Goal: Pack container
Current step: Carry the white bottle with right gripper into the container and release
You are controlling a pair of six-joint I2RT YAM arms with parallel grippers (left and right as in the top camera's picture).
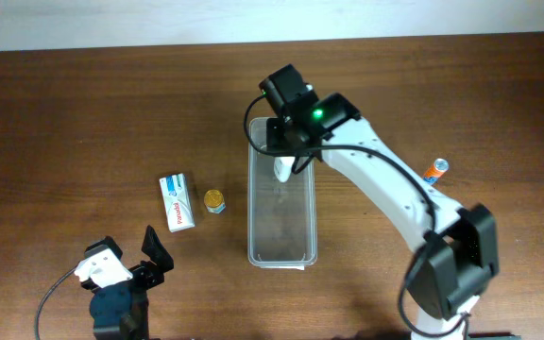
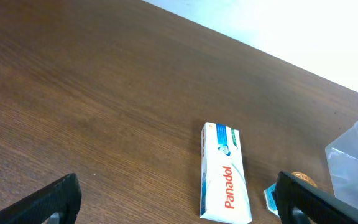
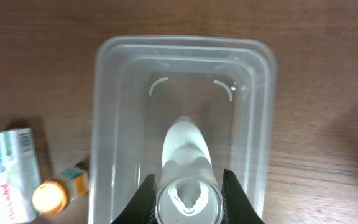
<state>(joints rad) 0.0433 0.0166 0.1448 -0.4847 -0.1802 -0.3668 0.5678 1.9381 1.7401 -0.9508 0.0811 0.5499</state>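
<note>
The clear plastic container (image 1: 282, 217) lies lengthwise in the middle of the table and fills the right wrist view (image 3: 114, 118). My right gripper (image 3: 188, 196) is shut on a white bottle with a clear cap (image 3: 186, 165), holding it over the container's far end (image 1: 282, 168). A white-and-blue Panadol box (image 1: 178, 201) lies left of the container, also in the left wrist view (image 2: 224, 173). A small gold-capped bottle (image 1: 214, 200) lies between box and container. My left gripper (image 2: 179, 205) is open and empty near the front left edge.
An orange tube with a blue cap (image 1: 435, 170) lies at the right, beside the right arm. The table's far edge runs along the top of the overhead view.
</note>
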